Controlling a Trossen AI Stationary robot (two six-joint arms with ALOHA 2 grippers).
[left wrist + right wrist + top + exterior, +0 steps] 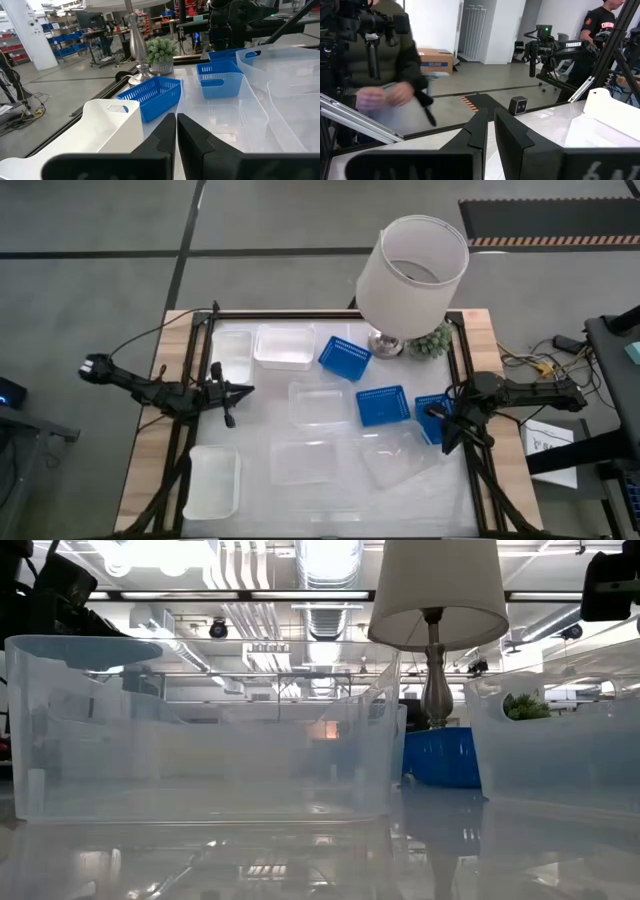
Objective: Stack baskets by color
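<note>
Three blue mesh baskets (345,358) (382,406) (432,420) lie on the right half of the table. White baskets sit at the back (285,347) and the front left (213,480). Clear baskets (320,402) (305,460) (400,460) fill the middle and front. My left gripper (245,390) hovers shut at the left, beside a pale basket (232,352). Its wrist view looks past the shut gripper (176,116) over a white basket (107,120) to a blue one (152,92). My right gripper (442,420) is over the rightmost blue basket, shut (490,111) and holding nothing.
A lamp with a big white shade (412,268) and a small green plant (432,340) stand at the back right. A dark frame (330,313) borders the table. A person (380,60) stands beyond the table in the right wrist view.
</note>
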